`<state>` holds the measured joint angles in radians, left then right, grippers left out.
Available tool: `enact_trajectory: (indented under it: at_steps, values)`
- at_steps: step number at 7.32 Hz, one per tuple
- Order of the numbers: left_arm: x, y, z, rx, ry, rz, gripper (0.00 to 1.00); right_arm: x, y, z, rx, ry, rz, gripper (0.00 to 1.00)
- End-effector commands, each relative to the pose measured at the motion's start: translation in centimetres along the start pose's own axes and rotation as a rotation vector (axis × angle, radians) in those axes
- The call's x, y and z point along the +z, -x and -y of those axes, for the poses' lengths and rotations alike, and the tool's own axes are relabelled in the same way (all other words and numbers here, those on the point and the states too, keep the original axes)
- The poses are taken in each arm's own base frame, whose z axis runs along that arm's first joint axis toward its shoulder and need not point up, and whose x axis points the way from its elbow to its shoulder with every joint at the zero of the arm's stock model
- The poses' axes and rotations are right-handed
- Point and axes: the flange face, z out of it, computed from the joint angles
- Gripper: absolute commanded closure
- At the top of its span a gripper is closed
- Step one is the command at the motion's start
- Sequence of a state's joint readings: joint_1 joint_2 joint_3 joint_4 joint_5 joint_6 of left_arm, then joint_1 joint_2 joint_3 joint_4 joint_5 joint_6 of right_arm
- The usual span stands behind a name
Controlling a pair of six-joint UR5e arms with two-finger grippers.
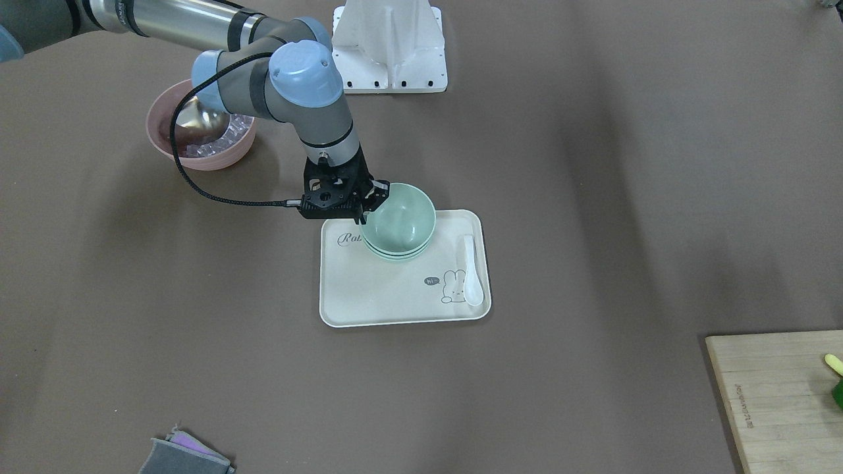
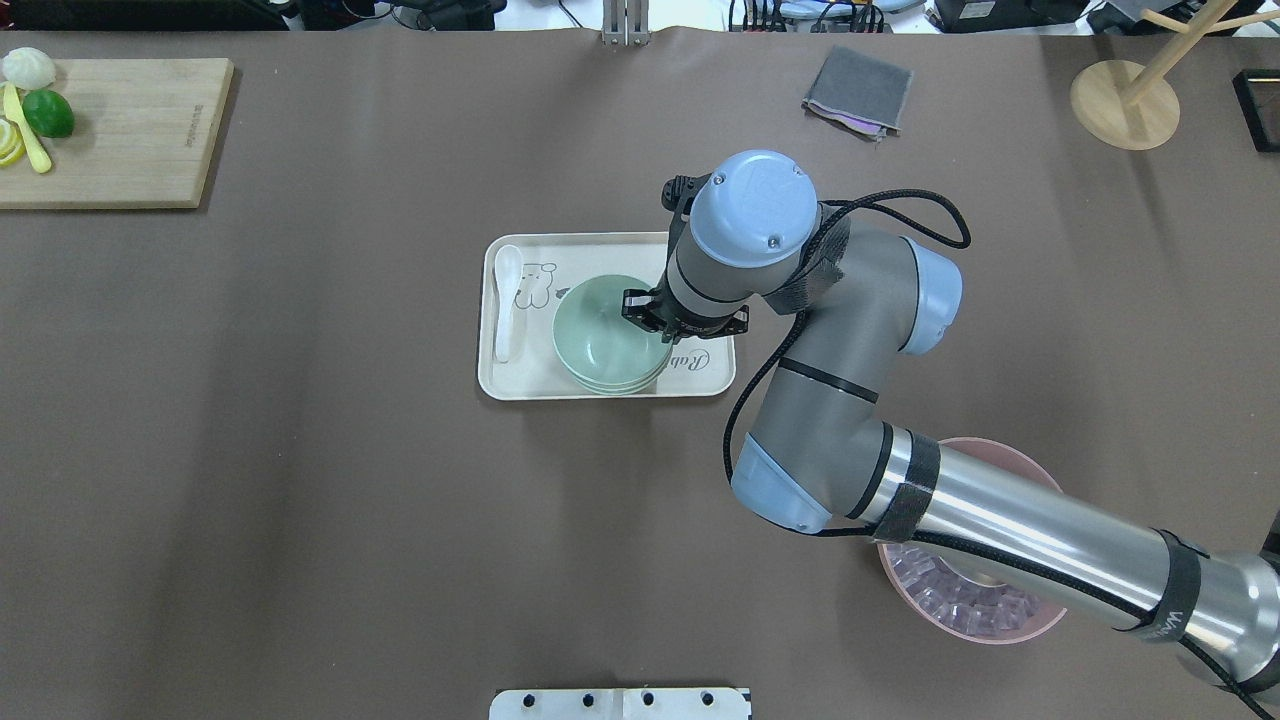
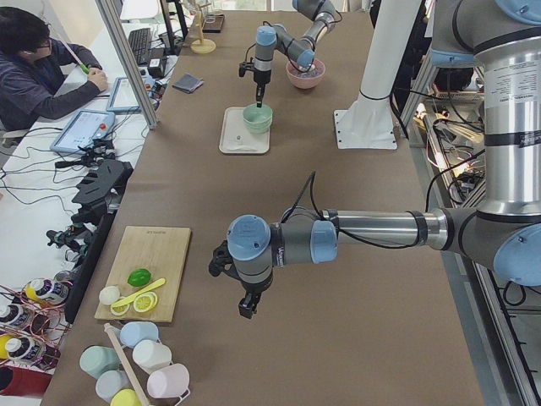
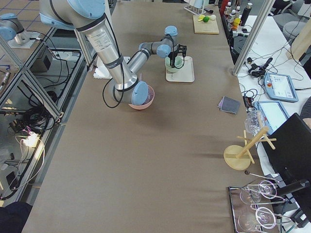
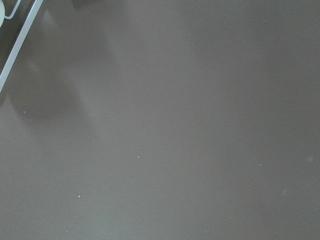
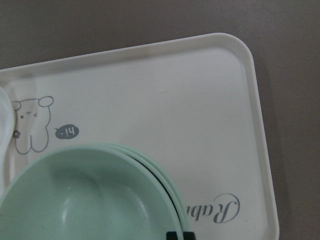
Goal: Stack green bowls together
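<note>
Three pale green bowls (image 1: 398, 220) are nested in one stack on the cream tray (image 1: 395, 303); the stack also shows in the overhead view (image 2: 608, 335) and the right wrist view (image 6: 90, 200). The top bowl sits slightly tilted in the stack. My right gripper (image 1: 377, 195) points down at the top bowl's rim on the robot's side, with its jaws closed on that rim. My left gripper (image 3: 245, 306) hangs high over bare table far from the tray, and I cannot tell whether it is open or shut. The left wrist view shows mostly brown table.
A white spoon (image 1: 471, 270) lies on the tray beside the stack. A pink bowl (image 2: 1000, 630) of ice cubes sits under my right arm. A wooden cutting board (image 2: 120, 130) with fruit, a grey cloth (image 2: 858, 90) and a wooden stand (image 2: 1125, 100) line the far side.
</note>
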<state>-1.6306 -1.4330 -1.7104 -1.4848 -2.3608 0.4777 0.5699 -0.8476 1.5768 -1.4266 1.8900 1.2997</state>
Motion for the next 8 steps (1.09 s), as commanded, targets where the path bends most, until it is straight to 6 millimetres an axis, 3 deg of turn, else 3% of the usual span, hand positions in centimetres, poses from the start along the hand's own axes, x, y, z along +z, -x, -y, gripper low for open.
enact_trajectory:
  at_steps: [1, 7, 8]
  values:
    - [0.04, -0.02, -0.14, 0.001, 0.0, 0.0, 0.02, 0.06, -0.07, 0.08, 0.0, -0.012, -0.006, 1.0]
    - [0.14, 0.03, -0.24, 0.0, 0.001, -0.001, 0.02, 0.44, -0.27, -0.19, -0.004, -0.019, -0.01, 1.0]
    - [0.14, 0.03, -0.24, 0.0, 0.001, -0.001, 0.02, 0.5, -0.28, -0.2, -0.016, -0.016, -0.009, 0.78]
